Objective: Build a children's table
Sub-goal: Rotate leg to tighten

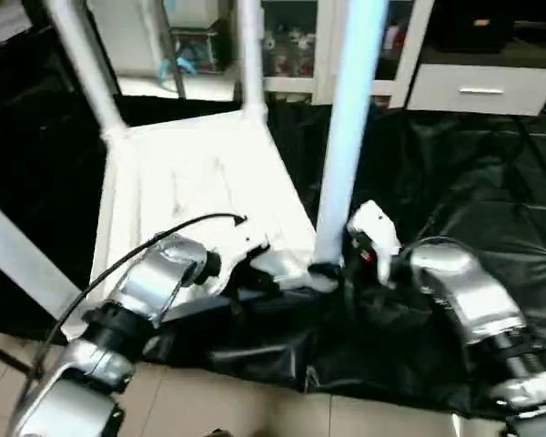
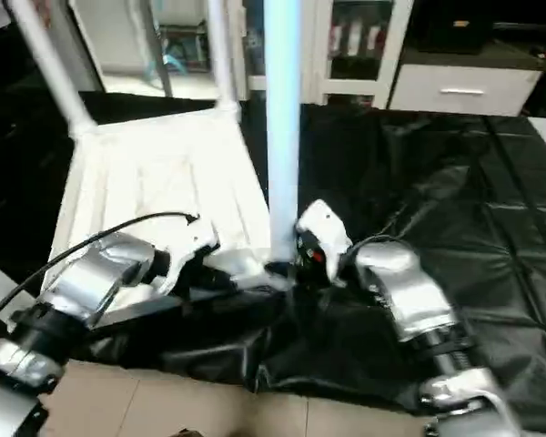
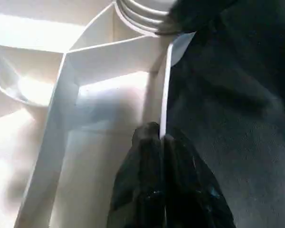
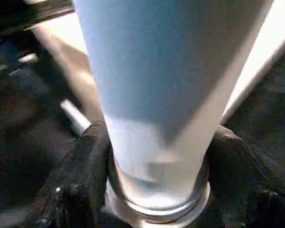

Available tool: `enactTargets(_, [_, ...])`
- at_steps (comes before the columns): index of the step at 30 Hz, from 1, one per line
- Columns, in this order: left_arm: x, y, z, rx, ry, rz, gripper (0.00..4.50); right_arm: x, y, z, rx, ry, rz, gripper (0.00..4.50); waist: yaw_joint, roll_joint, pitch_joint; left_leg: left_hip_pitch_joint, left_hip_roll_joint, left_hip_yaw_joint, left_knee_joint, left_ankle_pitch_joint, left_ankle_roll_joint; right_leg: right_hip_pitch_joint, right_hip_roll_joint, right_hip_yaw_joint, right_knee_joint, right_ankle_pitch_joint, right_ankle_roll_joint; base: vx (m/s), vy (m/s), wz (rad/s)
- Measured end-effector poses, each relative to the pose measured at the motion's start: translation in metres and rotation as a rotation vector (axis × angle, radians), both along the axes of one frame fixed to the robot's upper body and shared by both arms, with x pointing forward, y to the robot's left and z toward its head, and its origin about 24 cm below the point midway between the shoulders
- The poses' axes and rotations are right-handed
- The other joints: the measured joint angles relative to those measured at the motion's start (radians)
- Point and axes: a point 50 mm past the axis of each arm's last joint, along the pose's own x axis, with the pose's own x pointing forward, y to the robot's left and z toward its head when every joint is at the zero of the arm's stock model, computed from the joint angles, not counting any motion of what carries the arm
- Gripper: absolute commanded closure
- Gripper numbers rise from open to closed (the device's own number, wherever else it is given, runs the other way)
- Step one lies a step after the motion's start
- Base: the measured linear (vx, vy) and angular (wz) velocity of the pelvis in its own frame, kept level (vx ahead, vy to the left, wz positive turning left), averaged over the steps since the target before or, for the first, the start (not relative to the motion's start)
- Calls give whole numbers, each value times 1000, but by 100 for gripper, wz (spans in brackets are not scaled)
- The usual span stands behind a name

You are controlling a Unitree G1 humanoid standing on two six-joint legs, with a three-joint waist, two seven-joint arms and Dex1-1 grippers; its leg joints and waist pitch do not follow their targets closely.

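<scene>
The white tabletop (image 1: pixel 200 182) lies ribbed side up on a black sheet. Two white legs stand in its far corners, one on the left (image 1: pixel 86 68) and one on the right (image 1: pixel 250 55). A third leg (image 1: pixel 346 137) stands upright in the near right corner socket. My right gripper (image 4: pixel 156 190) is at that leg's base, with a black finger (image 4: pixel 80 180) pressed against each side of its collar. My left gripper (image 3: pixel 161 137) is shut on the tabletop's thin rim (image 3: pixel 165 85), just beside that same corner.
The black sheet (image 1: pixel 473 182) covers the floor to the right and in front of the tabletop. White cabinets and a drawer (image 1: pixel 482 86) stand at the back. A white bar (image 1: pixel 18 264) slants across the left edge. Tiled floor (image 1: pixel 209 405) lies nearest me.
</scene>
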Motion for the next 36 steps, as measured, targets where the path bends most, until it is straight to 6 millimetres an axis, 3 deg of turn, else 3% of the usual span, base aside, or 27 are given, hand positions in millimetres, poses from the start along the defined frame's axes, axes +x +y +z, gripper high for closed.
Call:
enactTargets(5, [17,-27,-4,-32,-34,184,450,20,7,-6,12,-32,-341,194,-13,-4,1,1,0,0,0,0,-1,0,-1,0,-1,0,0,-25,0,0])
enactTargets(14, [30,-70,-6,-58,-119,358,450,39,21,-8,2,-105,-844,194,-3,-6,2,-5,-3,3,-4,0,-1,-1,-5,0,-4,-1,1,0,0,0])
enactTargets(22, [34,-74,-3,-59,-156,348,450,41,25,-6,19,-154,-864,194,7,-4,1,-8,-5,6,-5,2,1,-2,-11,-3,-4,1,9,0,0,0])
enactTargets(24, [34,-75,-3,-58,-163,344,450,41,25,-6,25,-159,-864,138,10,-4,1,-8,-5,6,-5,2,2,-2,-11,-3,-5,0,10,0,0,0])
enactTargets(26, [34,-75,-2,-53,-172,338,450,39,22,-5,28,-172,-861,124,14,-5,1,-8,-4,6,-6,2,2,-2,-11,-4,-6,0,10,0,0,0])
enactTargets(30, [41,-48,1,-14,-218,353,450,32,23,2,54,-214,-758,90,-16,-7,4,-9,-3,4,-7,2,1,-5,-10,-6,-9,3,16,0,0,0])
enactTargets(32, [39,-41,2,-15,-223,309,450,32,16,6,64,-201,-689,69,-19,-6,4,-10,-3,4,-8,2,1,-6,-9,-6,-11,3,16,0,0,0])
enactTargets(36, [30,-29,1,-14,-222,190,450,27,-5,15,-9,-217,-461,69,-15,-6,4,-13,-2,4,-9,3,8,-7,-8,-7,-16,3,16,0,0,0])
